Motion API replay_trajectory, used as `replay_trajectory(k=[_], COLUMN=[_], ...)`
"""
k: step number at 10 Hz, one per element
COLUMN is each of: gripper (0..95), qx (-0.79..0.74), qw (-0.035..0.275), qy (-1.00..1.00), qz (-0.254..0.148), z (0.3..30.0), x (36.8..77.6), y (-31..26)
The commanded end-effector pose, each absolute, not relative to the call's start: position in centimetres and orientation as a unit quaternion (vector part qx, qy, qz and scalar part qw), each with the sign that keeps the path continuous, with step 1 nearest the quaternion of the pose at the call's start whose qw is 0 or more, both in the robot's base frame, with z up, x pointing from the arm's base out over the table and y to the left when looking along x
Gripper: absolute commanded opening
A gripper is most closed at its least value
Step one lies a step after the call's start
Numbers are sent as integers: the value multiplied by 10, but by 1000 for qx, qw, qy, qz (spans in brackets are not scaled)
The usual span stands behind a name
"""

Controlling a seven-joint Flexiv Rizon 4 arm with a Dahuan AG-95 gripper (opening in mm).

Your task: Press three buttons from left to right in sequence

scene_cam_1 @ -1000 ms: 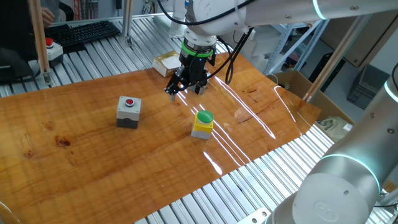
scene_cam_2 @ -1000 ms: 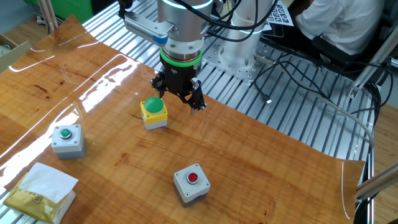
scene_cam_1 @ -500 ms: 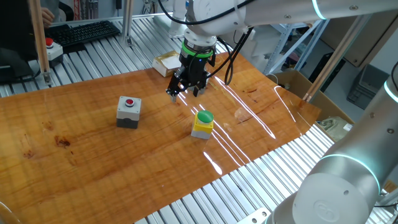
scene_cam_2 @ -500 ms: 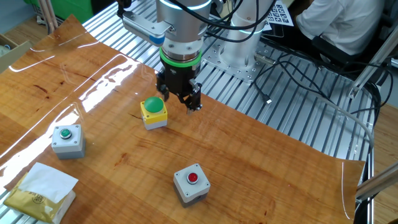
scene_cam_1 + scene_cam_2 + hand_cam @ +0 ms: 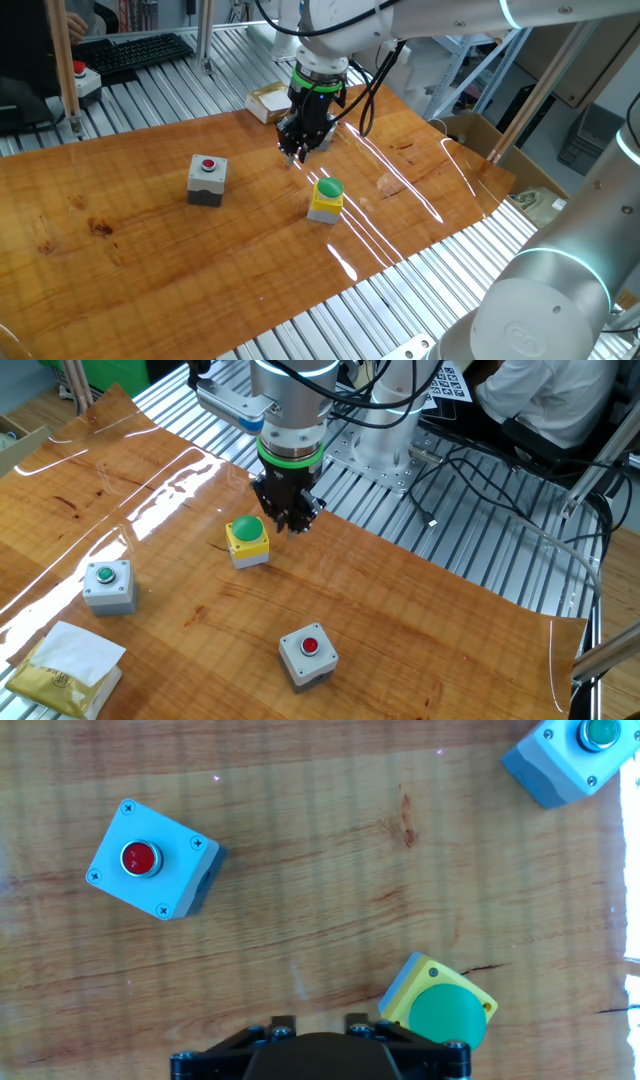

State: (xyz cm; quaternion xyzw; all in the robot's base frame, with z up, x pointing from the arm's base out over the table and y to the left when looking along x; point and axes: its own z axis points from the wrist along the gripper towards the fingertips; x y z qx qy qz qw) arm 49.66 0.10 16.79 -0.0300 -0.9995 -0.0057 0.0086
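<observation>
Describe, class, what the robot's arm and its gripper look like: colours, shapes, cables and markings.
The arm is built of smooth, rounded white-grey segments. A bright green ring circles the wrist, above a black gripper with two short dark fingers. Black cables loop beside the wrist. A glowing cyan band marks one joint.

- The glossy wooden counter (image 5: pixel 150 240) has a reddish-brown grain and rests on ribbed metal slats.
- A grey box with a red button (image 5: pixel 207 180) stands on it, well apart from the others.
- A yellow box with a large green dome (image 5: pixel 326 199) sits near the middle.
- A grey box with a small green button (image 5: pixel 109 586) stands beside a gold soft pack of tissues with a white tissue on top.
</observation>
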Motion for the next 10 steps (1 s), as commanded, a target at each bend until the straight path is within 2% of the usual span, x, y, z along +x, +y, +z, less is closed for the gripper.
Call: replay_trajectory(k=[1,5,10], gripper=[0,0,0], qx=[-30,-27,-16], qw=[9,17,21], qy=[-1000,-999,-1000], qz=[-6,-5,-3], z=[168,167,150], x=[496,497,527], y=[1,0,-34])
